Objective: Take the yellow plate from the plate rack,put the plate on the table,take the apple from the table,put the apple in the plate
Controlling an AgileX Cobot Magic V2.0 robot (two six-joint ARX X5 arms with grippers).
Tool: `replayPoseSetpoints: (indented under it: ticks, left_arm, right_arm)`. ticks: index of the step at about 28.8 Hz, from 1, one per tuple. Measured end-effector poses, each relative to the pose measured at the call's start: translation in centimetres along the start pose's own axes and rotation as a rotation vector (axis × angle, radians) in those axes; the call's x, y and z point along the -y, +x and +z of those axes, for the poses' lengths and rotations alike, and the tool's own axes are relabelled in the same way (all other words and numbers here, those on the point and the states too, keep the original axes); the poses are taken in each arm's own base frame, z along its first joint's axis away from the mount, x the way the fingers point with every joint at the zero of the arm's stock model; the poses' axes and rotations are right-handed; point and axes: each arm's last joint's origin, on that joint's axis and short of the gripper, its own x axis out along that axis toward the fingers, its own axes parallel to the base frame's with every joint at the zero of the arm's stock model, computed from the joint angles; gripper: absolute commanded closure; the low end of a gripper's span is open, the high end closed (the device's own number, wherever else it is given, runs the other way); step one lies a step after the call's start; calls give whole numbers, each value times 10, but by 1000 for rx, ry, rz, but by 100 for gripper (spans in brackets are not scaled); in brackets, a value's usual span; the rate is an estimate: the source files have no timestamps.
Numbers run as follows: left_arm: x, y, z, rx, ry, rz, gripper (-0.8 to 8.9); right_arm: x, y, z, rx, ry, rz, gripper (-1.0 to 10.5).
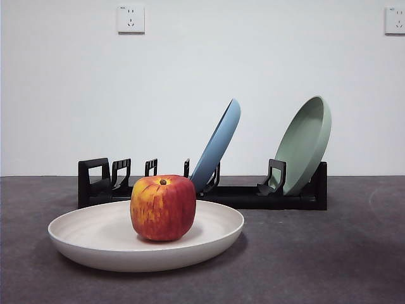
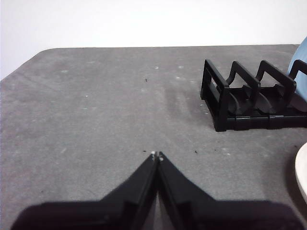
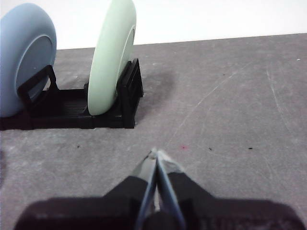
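Left gripper (image 2: 157,154): you have its two black jaws pressed together tip to tip, pinching nothing, hanging over bare table with the near end of the plate rack ahead and off to one side of it, well apart.
Right gripper (image 3: 156,152): you have this one closed too, jaws meeting at the tips with nothing between them, over open table near the other end of the plate rack, the end where the sage green plate stands.
Table (image 1: 354,253): you see dark grey matte surface under everything; neither arm shows in the front view.
Plate rack (image 1: 253,196): your landmark, long, low and black, lying across the table behind the yellow plate; its upright holders at the end nearest the left gripper stand bare.
Yellow plate (image 1: 95,244): you will find it lying flat on the table in front of the plate rack, toward the rack's bare end; only a sliver of its pale rim (image 2: 302,172) shows at the edge of the left wrist view, apart from the closed jaws.
Sage green plate (image 1: 307,142): it leans in the plate rack at the far end from the bare holders.
Light blue plate (image 1: 218,145): it leans in the plate rack near the middle, beside the sage green plate.
Apple (image 1: 163,207): you see it upright, stem dimple on top, resting inside the yellow plate near its middle, in front of the plate rack and touched by neither gripper.
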Motion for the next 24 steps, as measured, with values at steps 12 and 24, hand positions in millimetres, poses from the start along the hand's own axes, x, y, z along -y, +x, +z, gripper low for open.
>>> replayPoseSetpoints:
  ticks: [12,24]
  left_arm:
    - [0,0,0,0,0,0,815]
    - [0,0,0,0,0,0,815]
  right_arm:
    - [-1,0,0,-1,6,21,946]
    - [-1,0,0,-1,8,22,946]
